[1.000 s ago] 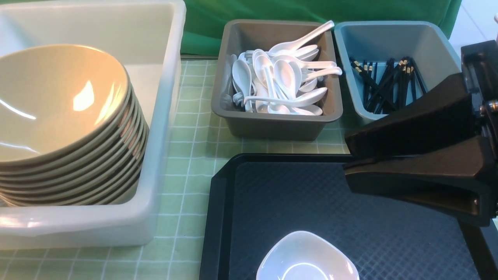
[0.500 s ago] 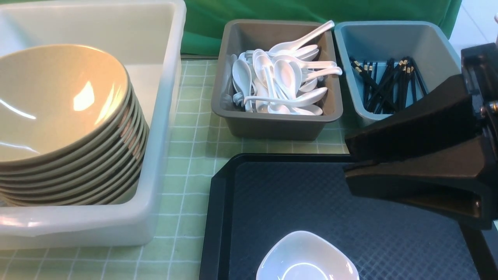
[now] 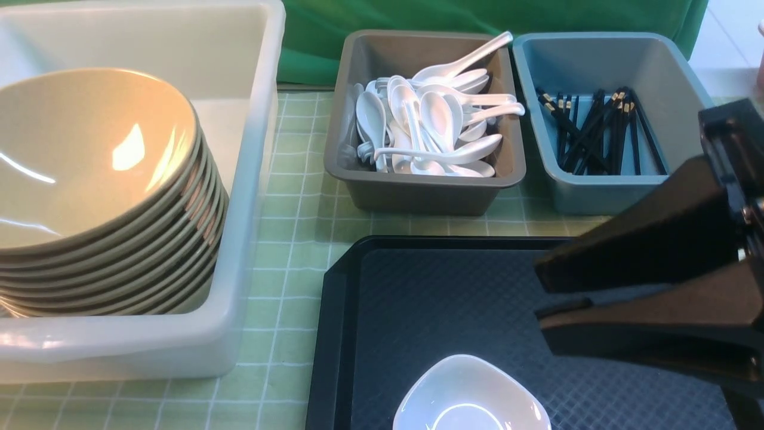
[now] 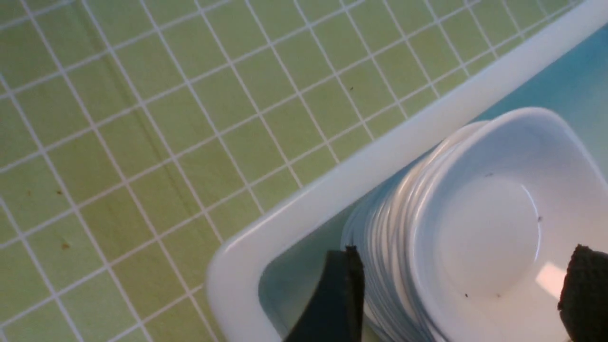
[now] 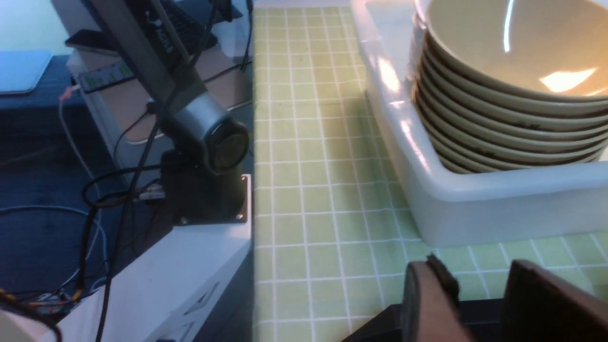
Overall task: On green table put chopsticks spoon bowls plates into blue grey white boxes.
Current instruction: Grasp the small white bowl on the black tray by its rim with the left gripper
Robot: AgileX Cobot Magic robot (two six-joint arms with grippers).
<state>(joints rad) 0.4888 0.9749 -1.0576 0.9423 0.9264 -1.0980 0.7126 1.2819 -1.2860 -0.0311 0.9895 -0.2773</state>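
In the left wrist view my left gripper (image 4: 464,254) is open over a stack of white plates (image 4: 494,228) in a corner of the white box (image 4: 380,152). One finger (image 4: 339,294) is beside the stack and the other is over the top plate. My right gripper (image 3: 540,292) hangs open and empty over the black tray (image 3: 447,298), which holds one white plate (image 3: 471,397). Tan bowls (image 3: 89,155) are stacked in the white box (image 3: 262,149). Spoons (image 3: 430,119) fill the grey box (image 3: 418,197). Chopsticks (image 3: 597,131) lie in the blue box (image 3: 603,194).
The green table (image 3: 292,251) shows between the boxes and the tray. In the right wrist view the left arm's base (image 5: 204,156) stands at the table's edge, with cables and a desk beyond. The right gripper (image 5: 475,280) is away from the white box (image 5: 475,209).
My right gripper has shifted a little over the tray, uncovering more of the blue box. Nothing else in the front view has moved.
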